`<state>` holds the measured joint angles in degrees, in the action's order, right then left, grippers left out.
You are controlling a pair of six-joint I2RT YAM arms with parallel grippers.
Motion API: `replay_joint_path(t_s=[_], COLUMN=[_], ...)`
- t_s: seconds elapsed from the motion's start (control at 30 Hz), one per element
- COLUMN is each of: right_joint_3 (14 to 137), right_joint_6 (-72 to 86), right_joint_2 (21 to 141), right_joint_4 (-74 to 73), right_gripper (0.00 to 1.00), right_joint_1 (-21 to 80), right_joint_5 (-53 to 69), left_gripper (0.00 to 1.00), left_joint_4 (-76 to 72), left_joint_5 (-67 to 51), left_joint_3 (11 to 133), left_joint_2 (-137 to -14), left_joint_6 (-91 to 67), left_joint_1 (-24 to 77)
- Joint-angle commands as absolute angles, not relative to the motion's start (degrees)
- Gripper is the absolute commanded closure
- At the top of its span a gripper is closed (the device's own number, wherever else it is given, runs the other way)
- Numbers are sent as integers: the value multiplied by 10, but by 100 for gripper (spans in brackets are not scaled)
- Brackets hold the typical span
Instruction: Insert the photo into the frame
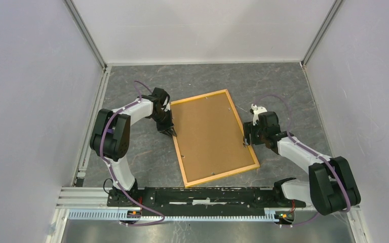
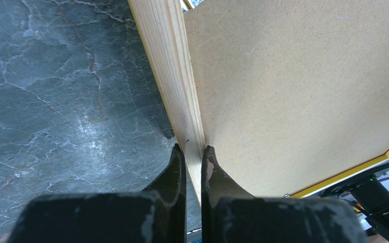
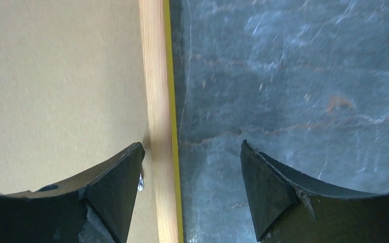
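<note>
The frame (image 1: 222,175) of light orange-yellow wood lies flat on the grey table, its back facing up. A brown backing board (image 1: 212,136) fills it. The photo is hidden. My left gripper (image 1: 170,132) is shut on the frame's left rail; in the left wrist view the wooden rail (image 2: 174,76) runs between the two fingers of that gripper (image 2: 193,148). My right gripper (image 1: 245,142) stands open astride the right rail (image 3: 158,76). In its wrist view this gripper (image 3: 192,147) has one finger over the board (image 3: 55,86) and the other over the table, neither touching the rail.
White walls enclose the grey marbled table (image 1: 131,152) on the left, back and right. A small metal tab (image 3: 140,183) sticks out at the board's edge by my right gripper's left finger. The arms' mounting rail (image 1: 202,195) runs along the near edge.
</note>
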<state>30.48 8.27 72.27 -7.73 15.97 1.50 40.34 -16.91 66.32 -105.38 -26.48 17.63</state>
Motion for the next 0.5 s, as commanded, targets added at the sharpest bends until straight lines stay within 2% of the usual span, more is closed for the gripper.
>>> replay_joint_path(t_s=[0.0, 0.17, 0.27, 0.47], right_joint_3=[284, 280, 281, 286], right_joint_6=[88, 106, 108, 105], right_joint_2=[700, 701, 693, 694], right_joint_4=[-88, -83, -90, -106], right_gripper=[24, 24, 24, 33], right_joint_1=[169, 195, 209, 213], right_joint_5=[9, 4, -57, -85], left_gripper=[98, 98, 98, 98], left_joint_4=[406, 406, 405, 402], left_joint_5=[-134, -127, -135, -135], left_joint_3=[639, 640, 639, 636], left_joint_2=[-1094, -1093, -1092, -1087], left_joint_6=[-195, -198, -200, -203], left_joint_1=[180, 179, 179, 179])
